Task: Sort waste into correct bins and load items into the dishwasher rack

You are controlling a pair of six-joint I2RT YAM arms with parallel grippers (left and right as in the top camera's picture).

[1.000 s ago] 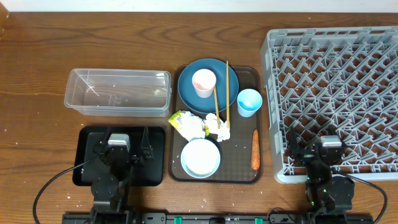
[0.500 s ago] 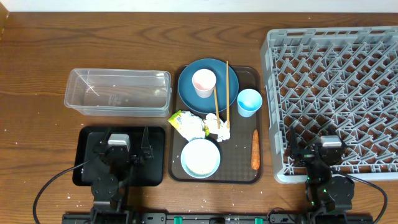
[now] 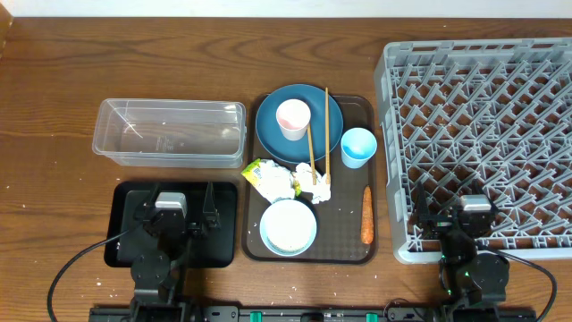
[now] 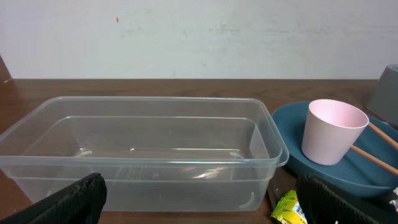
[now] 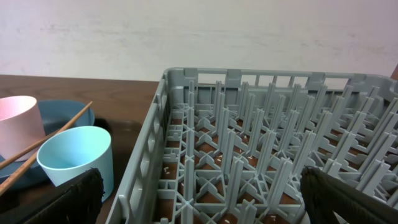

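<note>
The brown serving tray [image 3: 353, 249] carries a dark blue plate [image 3: 273, 134] with a pink cup [image 3: 293, 118] and chopsticks [image 3: 326, 125] on it. Also on it are a light blue cup [image 3: 357, 147], a light blue bowl [image 3: 288, 226], a yellow-green wrapper [image 3: 262, 174], crumpled white paper [image 3: 315, 184] and a carrot [image 3: 365, 215]. My left gripper [image 3: 179, 199] [image 4: 199, 202] stands open over the black tray [image 3: 121, 255], facing the clear tub [image 3: 170, 132] [image 4: 143, 143]. Open too, my right gripper [image 3: 451, 204] [image 5: 205, 199] hangs over the near left corner of the grey rack [image 3: 483, 125] [image 5: 261, 143].
A white wall runs along the table's far edge. In the left wrist view the pink cup [image 4: 331, 130] and wrapper [image 4: 287, 208] lie right of the tub. The right wrist view shows the light blue cup [image 5: 78, 158] just left of the rack wall.
</note>
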